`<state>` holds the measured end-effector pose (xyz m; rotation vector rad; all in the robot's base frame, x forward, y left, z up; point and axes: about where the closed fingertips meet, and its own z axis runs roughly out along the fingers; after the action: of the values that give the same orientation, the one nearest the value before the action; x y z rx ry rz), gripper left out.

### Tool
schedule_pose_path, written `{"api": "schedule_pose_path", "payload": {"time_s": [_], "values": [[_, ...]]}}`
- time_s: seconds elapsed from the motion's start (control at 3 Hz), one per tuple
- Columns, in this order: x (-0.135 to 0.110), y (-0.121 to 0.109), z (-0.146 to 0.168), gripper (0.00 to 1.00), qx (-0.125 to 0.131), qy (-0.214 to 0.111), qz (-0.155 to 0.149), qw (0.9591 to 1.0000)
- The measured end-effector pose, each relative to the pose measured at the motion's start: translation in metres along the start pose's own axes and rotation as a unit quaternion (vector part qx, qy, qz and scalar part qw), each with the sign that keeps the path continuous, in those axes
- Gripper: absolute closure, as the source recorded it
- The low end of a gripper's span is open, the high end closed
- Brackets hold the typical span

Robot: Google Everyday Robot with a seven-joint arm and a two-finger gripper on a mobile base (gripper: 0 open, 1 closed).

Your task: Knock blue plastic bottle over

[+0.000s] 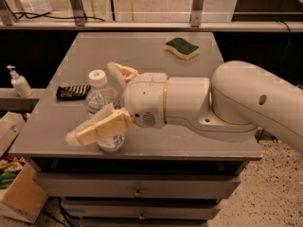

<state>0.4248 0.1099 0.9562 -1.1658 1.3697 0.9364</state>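
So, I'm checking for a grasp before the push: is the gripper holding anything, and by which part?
Nothing is clamped. The gripper is open, straddling the upright blue plastic bottle around its middle.

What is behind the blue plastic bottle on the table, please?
Bare grey table and, to its left, a dark striped packet. The open claw straddles the blue plastic bottle; its near finger covers part of it.

Grey table (142,46), with the gripper (92,103) being held over its front left: a green-topped sponge (182,48) is being shown at the far right, a dark striped packet (72,91) near the left edge. A white pump dispenser (19,82) is being carried by the side ledge (7,96).
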Motion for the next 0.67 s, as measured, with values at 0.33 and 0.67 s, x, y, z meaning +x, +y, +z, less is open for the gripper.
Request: {"api": "schedule_pose_path", "payload": {"time_s": [0.33, 0.67], "values": [[0.022, -0.002, 0.018, 0.0, 0.008, 0.016, 0.005, 0.9998], [0.05, -0.012, 0.019, 0.0, 0.021, 0.028, 0.01, 0.9993]]}}
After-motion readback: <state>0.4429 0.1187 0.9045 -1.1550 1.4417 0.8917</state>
